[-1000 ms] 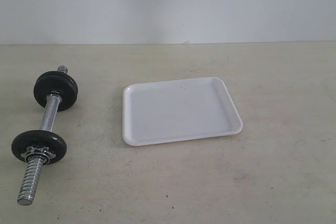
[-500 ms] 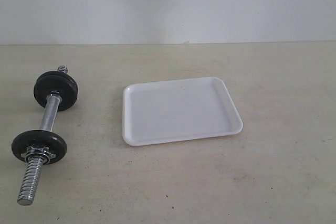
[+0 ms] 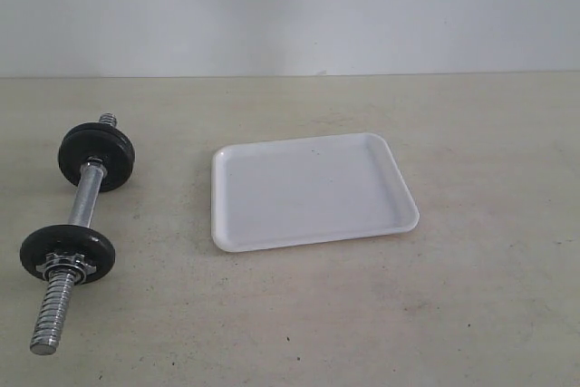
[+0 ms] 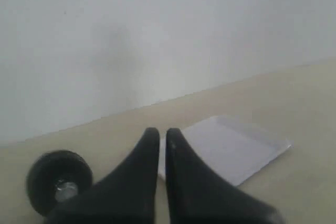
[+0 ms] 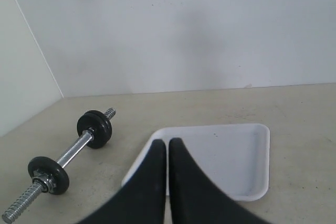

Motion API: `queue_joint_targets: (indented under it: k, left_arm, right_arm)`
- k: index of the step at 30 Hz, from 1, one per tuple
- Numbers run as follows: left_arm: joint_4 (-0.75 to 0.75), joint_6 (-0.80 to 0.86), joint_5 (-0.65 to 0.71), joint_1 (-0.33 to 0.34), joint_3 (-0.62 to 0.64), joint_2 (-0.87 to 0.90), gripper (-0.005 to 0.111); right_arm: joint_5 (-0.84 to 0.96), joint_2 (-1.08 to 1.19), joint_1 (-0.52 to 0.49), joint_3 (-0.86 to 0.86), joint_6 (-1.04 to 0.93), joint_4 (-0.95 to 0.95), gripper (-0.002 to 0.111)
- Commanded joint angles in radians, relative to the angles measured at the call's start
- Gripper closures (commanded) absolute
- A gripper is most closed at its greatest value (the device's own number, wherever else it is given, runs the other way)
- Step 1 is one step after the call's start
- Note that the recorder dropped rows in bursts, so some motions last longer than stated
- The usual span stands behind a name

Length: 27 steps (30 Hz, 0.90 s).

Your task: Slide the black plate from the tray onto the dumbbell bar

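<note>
The dumbbell bar (image 3: 84, 203) lies on the table at the left, with three black plates on it. Two black plates sit together near the far end. The other black plate (image 3: 68, 253) sits nearer, with a silver collar nut (image 3: 65, 266) against it. The white tray (image 3: 308, 192) lies in the middle with nothing in it. Neither gripper shows in the exterior view. The left gripper (image 4: 159, 132) is shut and holds nothing, with the tray (image 4: 231, 148) and a black plate (image 4: 59, 179) beyond it. The right gripper (image 5: 168, 142) is shut too, short of the tray (image 5: 231, 156), with the bar (image 5: 73, 150) off to one side.
The beige table (image 3: 471, 314) runs back to a white wall (image 3: 362, 6). In the right wrist view a second wall (image 5: 21, 77) meets it in a corner beyond the dumbbell.
</note>
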Motion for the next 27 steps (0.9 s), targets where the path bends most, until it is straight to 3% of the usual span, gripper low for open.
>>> queue_joint_targets:
  k: [1, 14, 18, 27]
  left_arm:
    - [0.347, 0.005, -0.001, -0.002, 0.004, -0.002, 0.102]
    - [0.659, 0.005, -0.001, -0.002, 0.004, -0.002, 0.102]
    - [0.659, 0.005, -0.001, -0.002, 0.004, -0.002, 0.102]
    - [0.659, 0.005, -0.001, -0.002, 0.004, -0.002, 0.102]
  right_arm:
    - [0.002, -0.005, 0.001, 0.003, 0.006, 0.000, 0.109]
    - [0.004, -0.005, 0.001, 0.003, 0.012, -0.030, 0.109]
    - [0.032, -0.005, 0.001, 0.003, 0.004, -0.130, 0.109]
    - [0.035, -0.005, 0.001, 0.003, 0.049, -0.119, 0.109]
